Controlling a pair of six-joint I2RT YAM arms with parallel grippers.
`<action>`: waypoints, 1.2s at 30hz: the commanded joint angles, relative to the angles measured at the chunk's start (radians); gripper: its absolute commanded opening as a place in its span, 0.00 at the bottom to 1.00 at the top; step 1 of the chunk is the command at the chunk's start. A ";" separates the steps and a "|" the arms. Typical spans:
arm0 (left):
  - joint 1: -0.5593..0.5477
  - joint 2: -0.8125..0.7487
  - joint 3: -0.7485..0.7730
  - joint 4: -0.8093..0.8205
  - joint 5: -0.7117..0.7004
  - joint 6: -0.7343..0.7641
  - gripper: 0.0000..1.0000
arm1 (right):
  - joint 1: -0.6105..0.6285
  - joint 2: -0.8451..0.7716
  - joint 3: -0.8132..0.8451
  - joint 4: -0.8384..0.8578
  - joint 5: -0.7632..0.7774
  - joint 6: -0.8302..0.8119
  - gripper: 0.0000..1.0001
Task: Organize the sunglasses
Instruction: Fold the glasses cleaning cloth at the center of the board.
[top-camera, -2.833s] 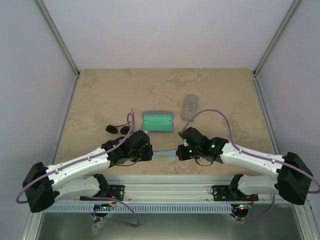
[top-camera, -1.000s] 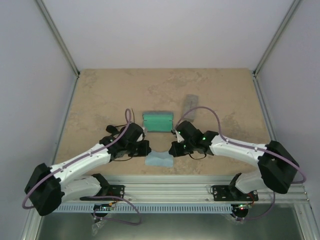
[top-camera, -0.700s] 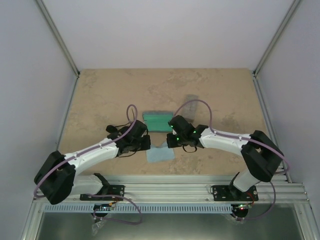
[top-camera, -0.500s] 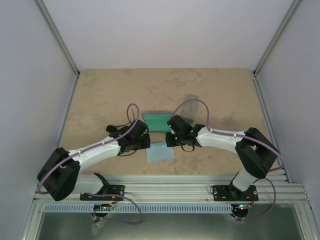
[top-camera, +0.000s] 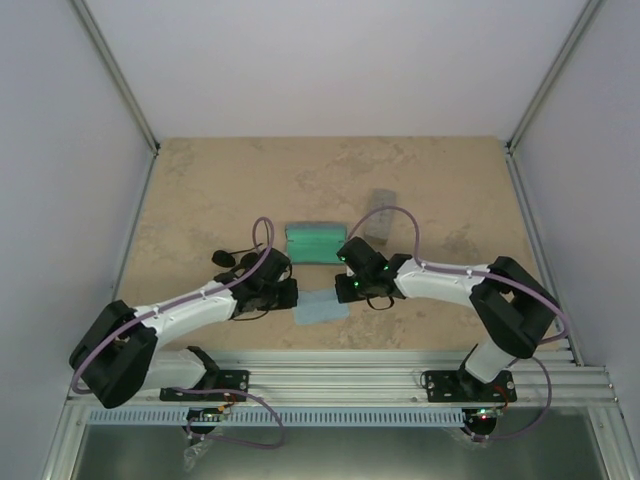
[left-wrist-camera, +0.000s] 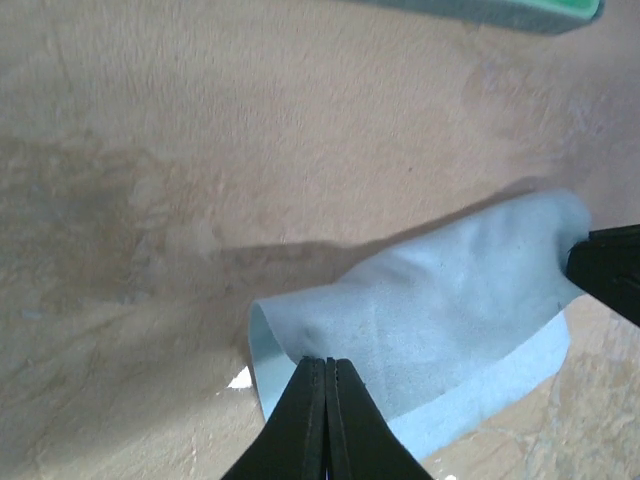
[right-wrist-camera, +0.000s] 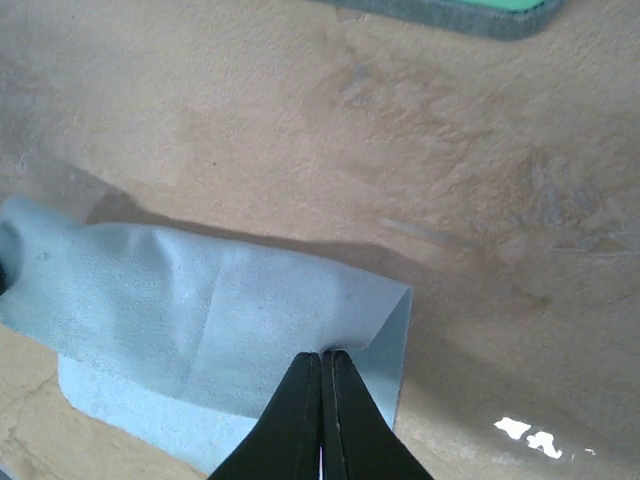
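The left gripper (left-wrist-camera: 326, 362) and right gripper (right-wrist-camera: 322, 355) are each clamped tight on opposite edges of the light blue cloth (top-camera: 320, 309), lower centre of the overhead view, seemingly to fold it. The black sunglasses (top-camera: 222, 258) lie untouched at mid-left, just beside the left wrist.

1. We see the left arm (top-camera: 185, 308) and the right arm (top-camera: 440, 280) mounted on the aluminium rail (top-camera: 340, 385), each with white links and bulky black joints.
2. Black base plates (top-camera: 225, 380) fix them onto that rail.
3. A purple cable (top-camera: 262, 235) runs along each arm, looping at the wrist end, far from the rail.
4. Small green lights (top-camera: 347, 284) glow on the right wrist.
5. The left gripper (left-wrist-camera: 326, 362) and the right gripper (right-wrist-camera: 322, 356) have slim black fingers tapering to points.
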 joint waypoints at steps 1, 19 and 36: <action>0.005 -0.028 -0.025 0.015 0.069 -0.009 0.00 | 0.000 -0.043 -0.023 -0.006 -0.025 0.007 0.00; 0.005 -0.070 -0.095 0.022 0.147 -0.015 0.00 | 0.003 -0.090 -0.091 -0.003 -0.107 0.009 0.01; 0.004 -0.061 -0.127 0.057 0.192 -0.016 0.00 | 0.015 -0.059 -0.108 0.024 -0.122 0.004 0.01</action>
